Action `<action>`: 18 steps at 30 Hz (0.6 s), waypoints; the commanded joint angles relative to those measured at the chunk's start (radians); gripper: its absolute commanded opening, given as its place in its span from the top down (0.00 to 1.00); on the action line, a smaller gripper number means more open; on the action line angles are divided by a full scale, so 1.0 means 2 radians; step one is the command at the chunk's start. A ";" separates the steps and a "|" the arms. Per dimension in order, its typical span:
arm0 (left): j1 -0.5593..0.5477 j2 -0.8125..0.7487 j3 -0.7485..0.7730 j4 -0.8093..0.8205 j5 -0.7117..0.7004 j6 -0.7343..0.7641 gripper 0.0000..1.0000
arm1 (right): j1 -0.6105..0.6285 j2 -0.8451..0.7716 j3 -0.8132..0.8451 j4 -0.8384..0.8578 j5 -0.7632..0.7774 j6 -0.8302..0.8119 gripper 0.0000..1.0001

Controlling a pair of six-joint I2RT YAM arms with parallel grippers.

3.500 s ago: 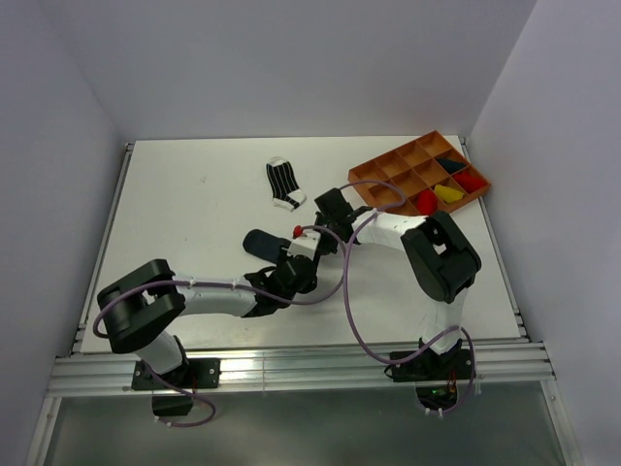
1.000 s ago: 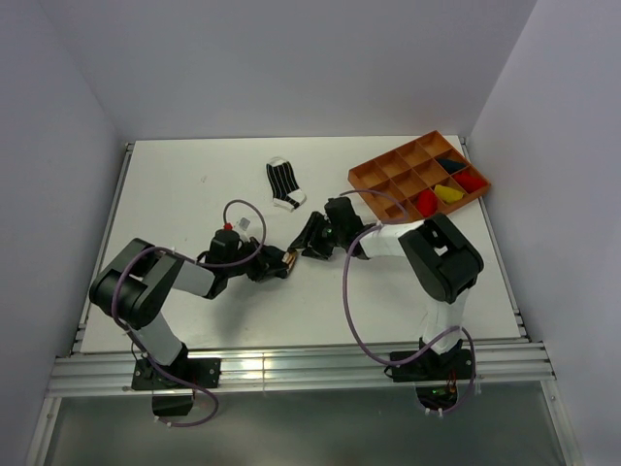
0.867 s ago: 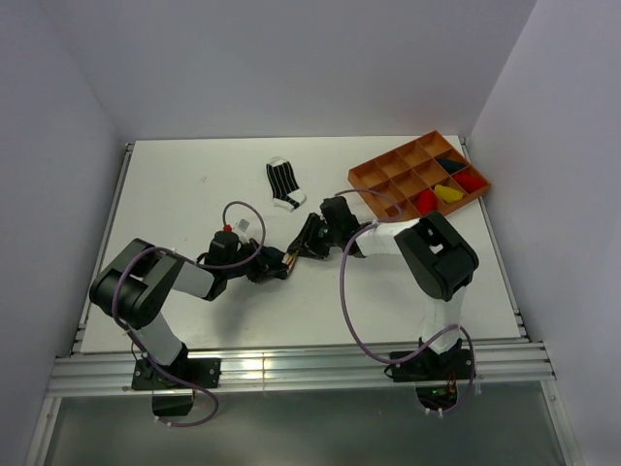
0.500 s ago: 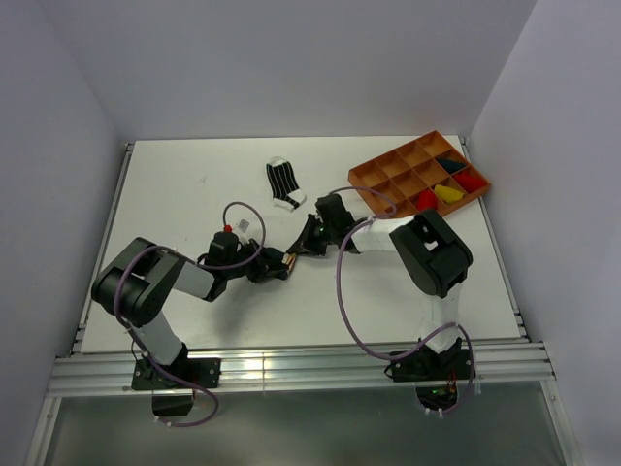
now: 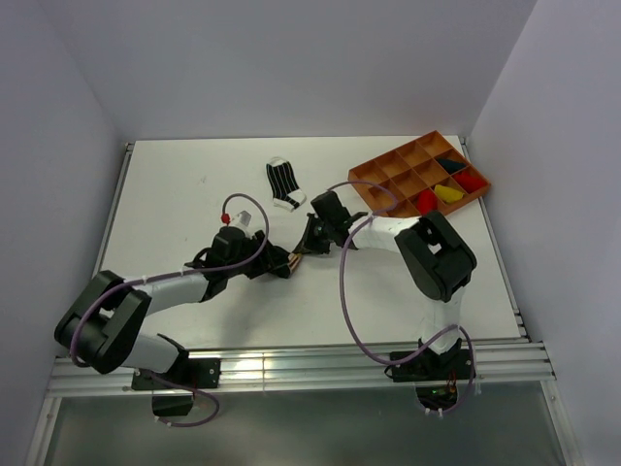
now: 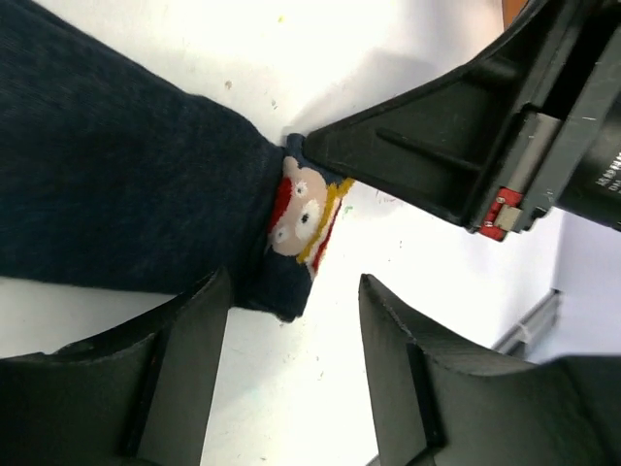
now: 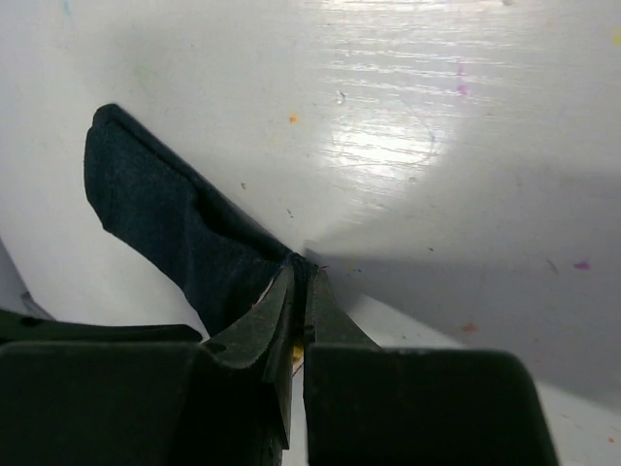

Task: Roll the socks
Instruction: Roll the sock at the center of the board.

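Now R hand (image 7: 301,270) pinches navy sock (image 6: 116,184) cuff, L hand (image 6: 294,291) open astride it.

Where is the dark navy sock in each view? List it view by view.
Top external: dark navy sock at centre table, mostly hidden.
Left wrist: sock fills upper left.
Right wrist: sock left of centre.
Shared landmark: right gripper pinching the sock's cuff.

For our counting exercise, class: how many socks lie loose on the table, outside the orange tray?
2. A striped sock lies toward the far side of the table, near its middle; a navy sock lies nearer, pinched by the right gripper. Others may be hidden.
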 commanded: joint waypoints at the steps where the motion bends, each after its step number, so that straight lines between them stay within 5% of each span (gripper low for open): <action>1: -0.016 -0.029 0.022 -0.074 -0.086 0.045 0.39 | 0.000 -0.028 0.008 -0.035 0.046 -0.024 1.00; 18: -0.011 0.118 0.092 -0.063 -0.106 0.071 0.46 | 0.013 -0.038 0.014 -0.032 0.046 -0.061 1.00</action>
